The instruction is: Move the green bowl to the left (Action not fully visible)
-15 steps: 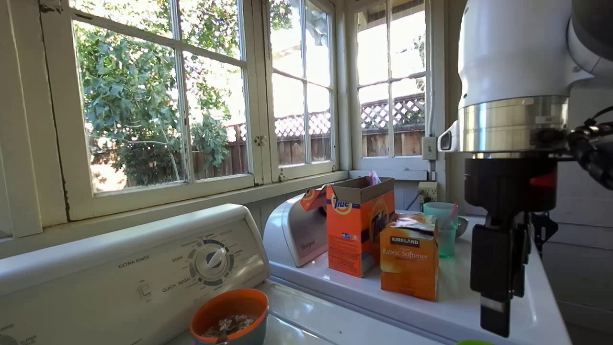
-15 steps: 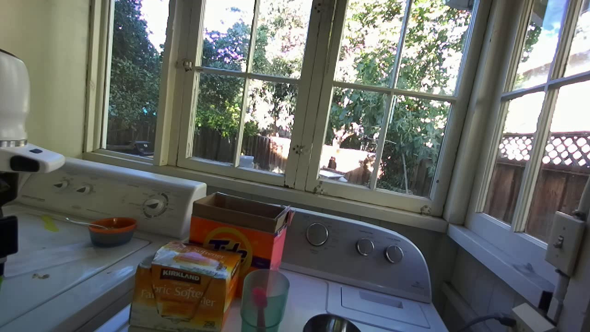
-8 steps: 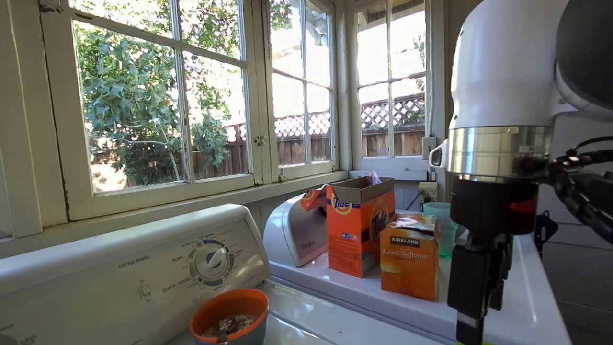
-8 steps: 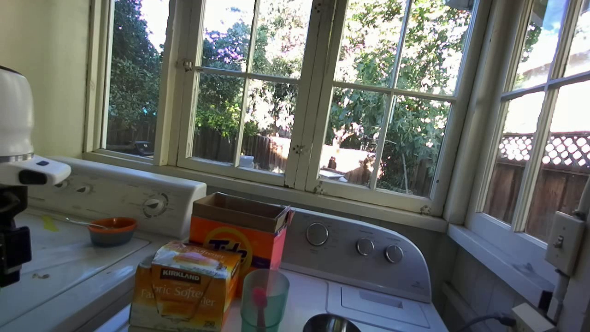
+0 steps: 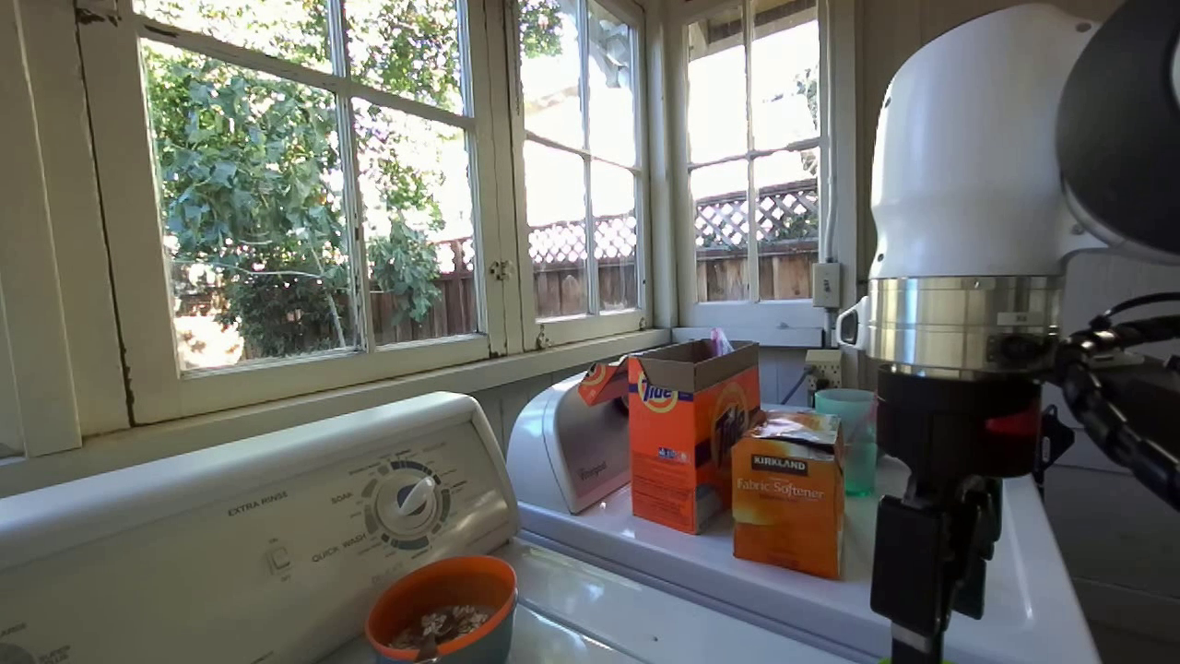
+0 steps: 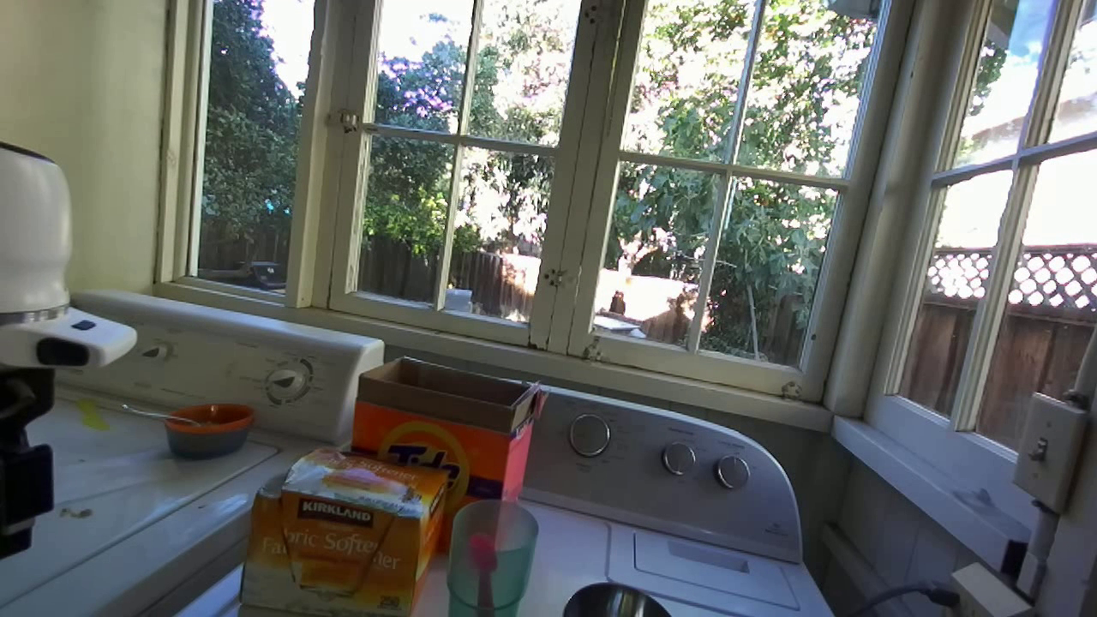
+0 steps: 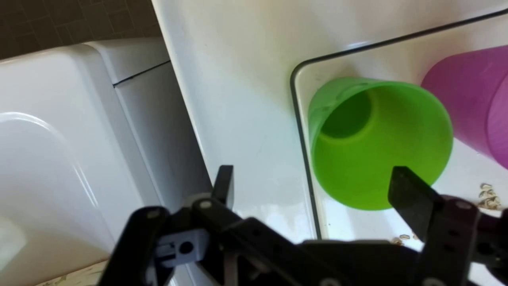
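The Robotiq gripper (image 7: pixel 313 178) was held with jaws apart; in the wrist view, the green bowl (image 7: pixel 391 147) was seen on the washer lid (image 7: pixel 341 224), right of their midline, overlapped by one fingertip.

Green bowl (image 7: pixel 385 159): plastic, looks smooth
Tide box (image 5: pixel 666 461): printed cardboard
Arm collar (image 5: pixel 963 323): shiny metal
Window frame (image 5: pixel 501 184): painted wood, rough

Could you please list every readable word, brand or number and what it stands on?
"Tide": tall open orange cardboard box
"KIRKLAND": smaller amber cardboard box
"Fabric Softener": same box
"EXTRA RINSE": white sloping control panel
"SOAK": same panel
"QUICK WASH": same panel
"Whirlpool" (faint, probable): rounded grey console
Remaining print is too small or blurred.
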Available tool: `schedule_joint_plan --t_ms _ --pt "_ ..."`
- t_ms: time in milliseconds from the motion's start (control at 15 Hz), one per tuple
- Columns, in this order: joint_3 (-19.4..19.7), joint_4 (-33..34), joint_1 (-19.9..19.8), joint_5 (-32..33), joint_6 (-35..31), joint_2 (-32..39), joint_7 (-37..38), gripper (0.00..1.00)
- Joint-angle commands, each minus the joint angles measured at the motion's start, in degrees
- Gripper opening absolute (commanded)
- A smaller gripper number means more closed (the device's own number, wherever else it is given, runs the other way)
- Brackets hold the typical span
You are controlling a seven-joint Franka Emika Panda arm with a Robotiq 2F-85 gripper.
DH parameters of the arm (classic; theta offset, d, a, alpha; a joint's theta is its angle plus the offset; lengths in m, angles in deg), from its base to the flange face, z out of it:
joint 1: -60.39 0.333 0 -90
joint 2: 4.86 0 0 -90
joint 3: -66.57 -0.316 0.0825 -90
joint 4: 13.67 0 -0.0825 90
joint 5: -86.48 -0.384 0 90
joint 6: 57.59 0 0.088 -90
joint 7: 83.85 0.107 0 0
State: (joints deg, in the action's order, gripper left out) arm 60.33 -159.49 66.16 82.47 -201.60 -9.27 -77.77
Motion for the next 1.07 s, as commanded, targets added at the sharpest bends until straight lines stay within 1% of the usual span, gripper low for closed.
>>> schedule_joint_plan --t_ms 0,200,267,333,400,467,867,933,1000 --pt "0.02 0.10 -0.03 0.54 -0.54 1.68 1.06 1.00" --pt "-0.07 0.85 0.12 0.73 -0.10 3.18 1.04 1.00" --pt "-0.08 1.03 0.14 0.88 -0.09 3.67 1.07 0.75" --pt "-0.07 1.20 0.15 0.95 0.04 4.06 1.17 0.74" --pt "-0.05 1.26 0.17 0.83 0.07 4.37 1.07 0.68" --pt "-0.03 1.28 0.18 0.73 0.12 4.59 1.00 0.58" --pt "-0.06 1.16 0.31 -1.64 -0.19 4.76 -1.15 0.11" --pt "-0.10 0.79 0.33 -1.98 -0.13 4.05 -1.22 0.04" --pt "-0.12 0.43 0.36 -2.07 -0.14 3.40 -1.19 0.00"
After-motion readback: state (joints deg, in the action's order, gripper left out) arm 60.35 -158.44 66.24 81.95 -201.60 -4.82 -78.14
